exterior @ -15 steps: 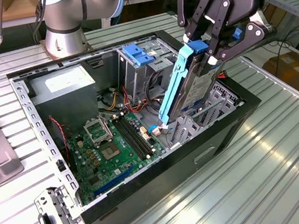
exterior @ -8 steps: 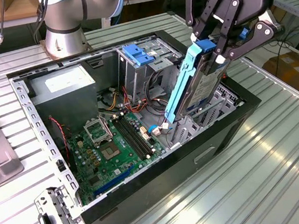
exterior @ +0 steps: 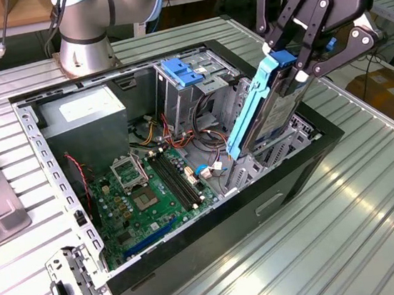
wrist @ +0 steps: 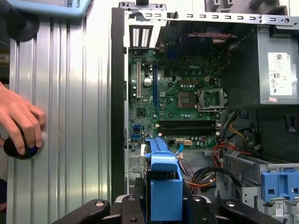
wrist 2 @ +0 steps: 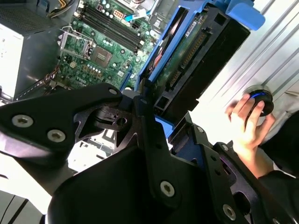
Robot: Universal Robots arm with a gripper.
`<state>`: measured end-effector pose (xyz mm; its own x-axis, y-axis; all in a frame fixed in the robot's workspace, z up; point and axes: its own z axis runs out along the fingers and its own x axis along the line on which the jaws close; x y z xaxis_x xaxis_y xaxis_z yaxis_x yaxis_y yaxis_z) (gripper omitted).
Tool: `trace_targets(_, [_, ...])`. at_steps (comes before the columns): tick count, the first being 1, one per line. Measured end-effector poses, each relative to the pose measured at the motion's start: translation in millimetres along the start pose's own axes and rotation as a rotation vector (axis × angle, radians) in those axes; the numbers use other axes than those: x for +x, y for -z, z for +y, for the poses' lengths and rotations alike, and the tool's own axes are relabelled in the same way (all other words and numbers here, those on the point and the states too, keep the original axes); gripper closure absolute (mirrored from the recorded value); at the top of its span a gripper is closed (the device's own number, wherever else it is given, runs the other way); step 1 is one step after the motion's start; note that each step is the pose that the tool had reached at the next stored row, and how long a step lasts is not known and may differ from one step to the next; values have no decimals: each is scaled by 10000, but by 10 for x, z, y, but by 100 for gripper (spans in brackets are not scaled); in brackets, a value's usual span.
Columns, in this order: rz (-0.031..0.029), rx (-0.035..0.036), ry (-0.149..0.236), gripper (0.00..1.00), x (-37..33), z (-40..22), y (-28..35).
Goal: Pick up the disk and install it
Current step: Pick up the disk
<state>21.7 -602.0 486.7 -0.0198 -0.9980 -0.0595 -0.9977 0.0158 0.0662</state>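
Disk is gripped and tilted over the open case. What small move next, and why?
Probably ease the disk down along its tilt. The gripper grips its upper end, and its lower end dips into the case beside the motherboard, not yet seated.

1. The disk (exterior: pixel 268 113) is showing silver-grey metal between bright blue side rails.
2. The gripper (exterior: pixel 290 71) is appearing matte black with white lettering.
3. The motherboard (exterior: pixel 145 197) is showing dark green, crossed by black memory slots.
4. The power supply (exterior: pixel 82 118) is showing plain grey with a white sticker.
5. The cage latch (exterior: pixel 183 71) is standing out in blue.
6. The cables (exterior: pixel 188 130) are mixing red, yellow and orange.
7. The table (exterior: pixel 364 220) is showing silvery metal ribbed in parallel grooves.
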Motion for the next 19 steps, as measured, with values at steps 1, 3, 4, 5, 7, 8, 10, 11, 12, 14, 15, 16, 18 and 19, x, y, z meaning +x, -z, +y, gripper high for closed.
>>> trace_targets(1, [1, -4, 0, 63, 4, -13, 1])
trace_targets(3, [0, -13, 0, 63, 10, -40, 3])
trace_targets(4, [0, -21, -2, 63, 17, -67, 5])
trace_targets(5, [0, -32, -2, 63, 23, -99, 8])
trace_targets(7, [0, -48, -3, 63, 35, -152, 12])
trace_targets(8, [0, -52, -3, 63, 38, -167, 13])
trace_targets(10, [1, -62, -4, 63, 47, -200, 16])
trace_targets(11, [0, -66, -5, 63, 51, -211, 17])
trace_targets(12, [1, -70, -5, 63, 55, -226, 18])
trace_targets(14, [2, -80, -6, 63, 64, -258, 21])
trace_targets(15, [1, -84, -6, 63, 69, -274, 22])
trace_targets(16, [1, -86, -6, 63, 73, -283, 23])
trace_targets(18, [2, -90, -6, 63, 80, -300, 25])
trace_targets(19, [2, -93, -6, 63, 84, -313, 26])
